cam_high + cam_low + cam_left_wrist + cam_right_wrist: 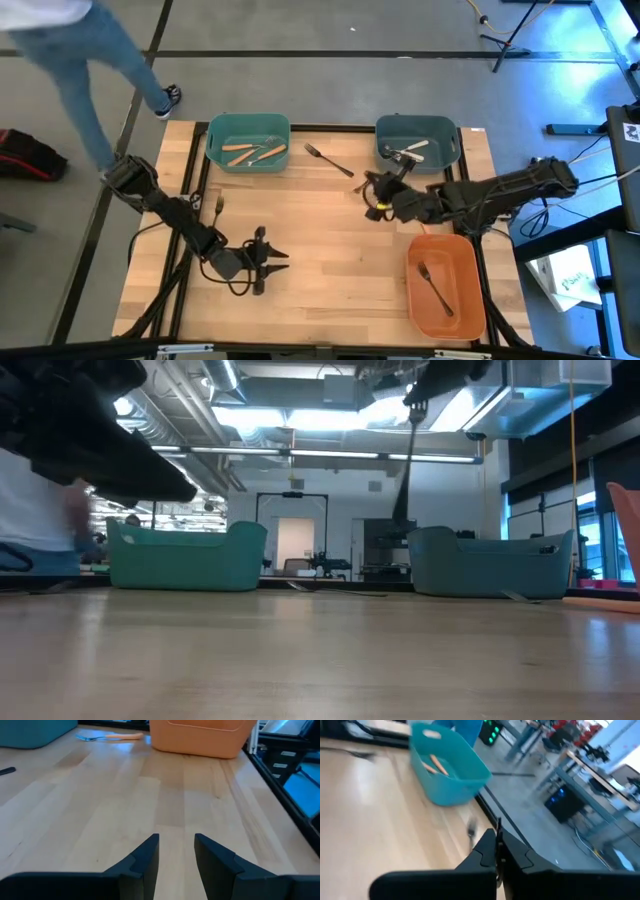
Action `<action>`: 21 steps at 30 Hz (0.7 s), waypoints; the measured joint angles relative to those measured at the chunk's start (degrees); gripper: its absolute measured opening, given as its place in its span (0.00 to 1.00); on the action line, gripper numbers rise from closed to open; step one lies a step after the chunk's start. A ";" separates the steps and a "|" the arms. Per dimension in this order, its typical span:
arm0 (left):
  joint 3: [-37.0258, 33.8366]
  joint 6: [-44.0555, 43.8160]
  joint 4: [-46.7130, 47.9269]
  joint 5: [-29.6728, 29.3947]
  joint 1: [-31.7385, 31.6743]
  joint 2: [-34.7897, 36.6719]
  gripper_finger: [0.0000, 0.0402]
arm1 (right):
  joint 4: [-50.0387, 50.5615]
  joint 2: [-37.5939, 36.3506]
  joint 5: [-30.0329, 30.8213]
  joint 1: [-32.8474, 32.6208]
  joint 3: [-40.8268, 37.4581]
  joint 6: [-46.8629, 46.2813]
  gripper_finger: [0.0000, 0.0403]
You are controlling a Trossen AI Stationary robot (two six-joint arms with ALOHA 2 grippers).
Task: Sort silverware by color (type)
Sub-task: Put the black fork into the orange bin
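I hold a slim, stiff, light dark-metal fork by its head in the clenched right claw, above the table's far right; left claw released.

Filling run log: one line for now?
left claw: open, idle | right claw: shut on dark fork, lifted | loose fork: on table

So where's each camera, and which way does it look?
High: overhead, straight down on table; left arm, right arm show.
Low: tabletop height, level across; right gripper holds dark fork aloft.
Left wrist: past open left gripper toward orange bin.
Right wrist: past shut fingers toward teal bin.
Shared: high view shows that orange bin too.
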State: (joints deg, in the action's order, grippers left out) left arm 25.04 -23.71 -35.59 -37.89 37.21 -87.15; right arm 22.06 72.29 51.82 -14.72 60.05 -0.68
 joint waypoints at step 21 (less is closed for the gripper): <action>0.00 4.89 -0.06 0.09 -7.12 -0.02 0.30 | 13.17 -8.05 -5.38 15.52 0.00 2.70 0.00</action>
State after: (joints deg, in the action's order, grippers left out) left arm 25.04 -18.82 -35.65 -37.80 30.09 -87.18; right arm 35.22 64.24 46.44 0.80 60.05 2.02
